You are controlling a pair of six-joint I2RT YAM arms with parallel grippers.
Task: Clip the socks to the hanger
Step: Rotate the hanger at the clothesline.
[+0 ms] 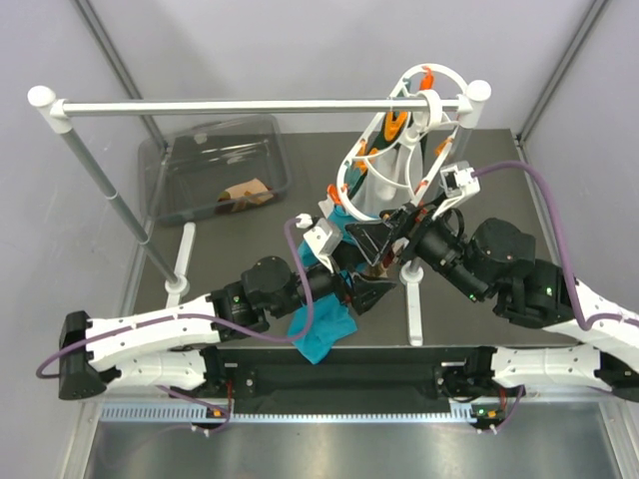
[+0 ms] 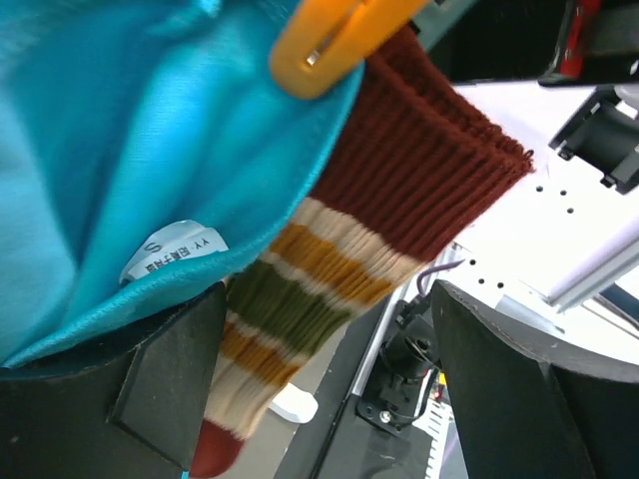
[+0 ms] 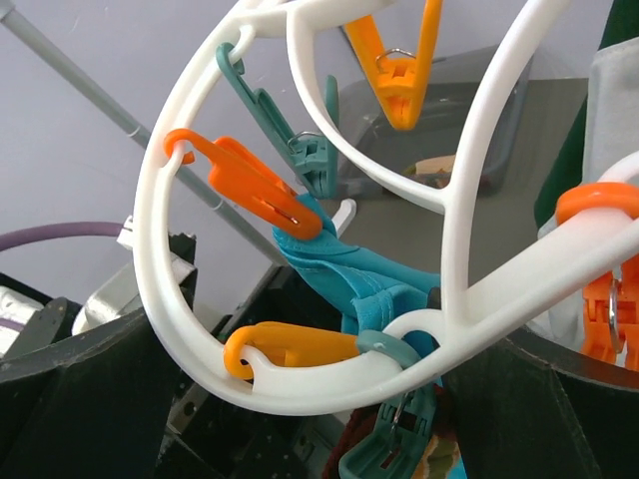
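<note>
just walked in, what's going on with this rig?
Both arms are at the white hanger hung on the rail. A teal cloth is already clipped on it. The left gripper is open around a striped sock beside an orange clip; whether that clip bites the sock is unclear. The right gripper, open, faces the hanger's lower rim.

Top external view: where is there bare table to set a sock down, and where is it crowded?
Bare table lies between the clear bin and the left arm, and a smaller patch between the teal cloth and the rail's right foot. The centre under the hanger is crowded by the left end effector and right end effector.
</note>
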